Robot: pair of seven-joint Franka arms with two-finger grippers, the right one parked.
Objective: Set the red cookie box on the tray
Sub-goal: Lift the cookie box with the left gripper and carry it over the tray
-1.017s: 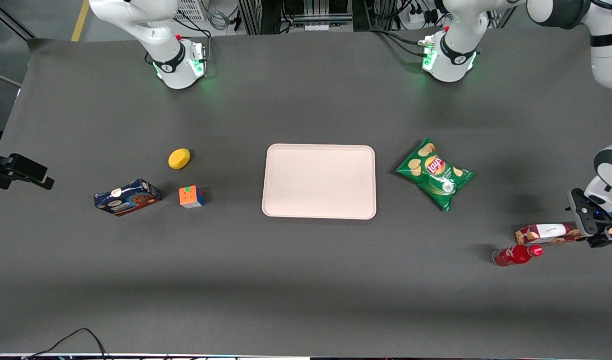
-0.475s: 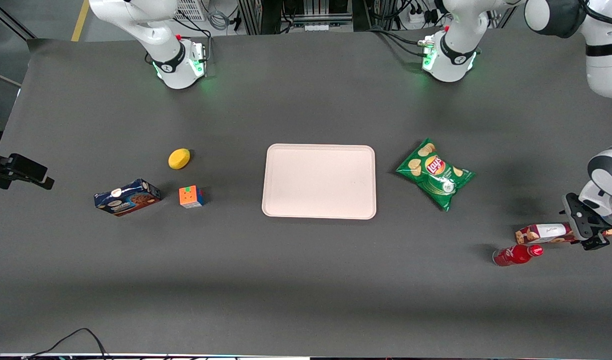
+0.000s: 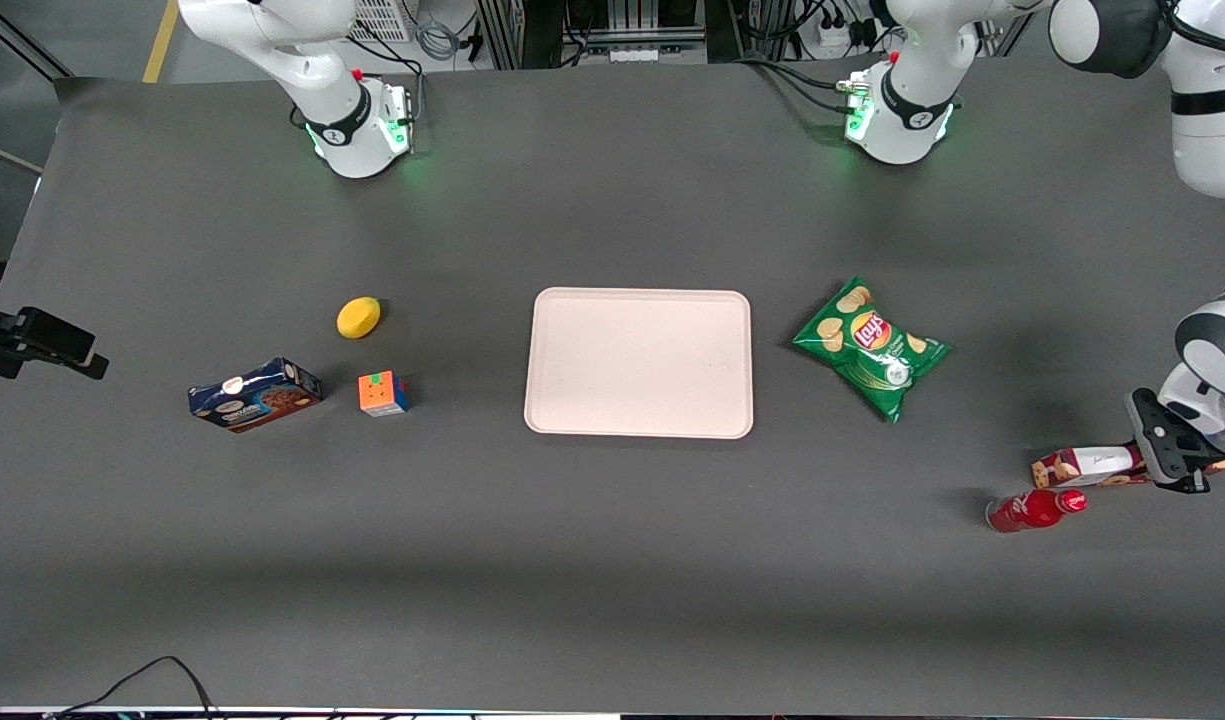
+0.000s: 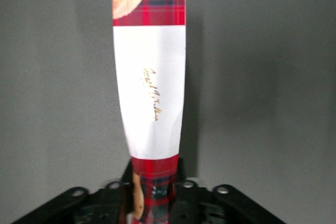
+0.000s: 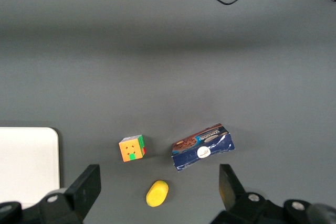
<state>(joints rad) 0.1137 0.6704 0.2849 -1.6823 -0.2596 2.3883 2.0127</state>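
Your left arm's gripper [image 3: 1175, 466] sits low at the working arm's end of the table, right at one end of the red cookie box [image 3: 1090, 466]. In the wrist view the gripper [image 4: 153, 192] has a finger [image 4: 115, 202] on each long side of the carton's near end, and the red cookie box [image 4: 150, 85] runs straight away from the camera between them — white label panel up, plaid bands at both ends. The fingers look closed down to the carton's width and seem to press its sides, though you cannot tell for certain that the grip is firm. The box still lies flat on the dark table [image 3: 612, 560], not raised.

The tray [image 3: 639, 362] lies at the middle of the table, well apart from the box, and nothing lies in it — you see only its pale floor and low rim.

A red bottle [image 3: 1036, 509] stands just beside the box, nearer the front camera. A green chip bag [image 3: 869, 348] sits between the tray and the box. Toward the parked arm's end you have a blue cookie box [image 3: 255, 394], a puzzle cube [image 3: 383, 393] and a yellow lemon-shaped object [image 3: 358, 317].
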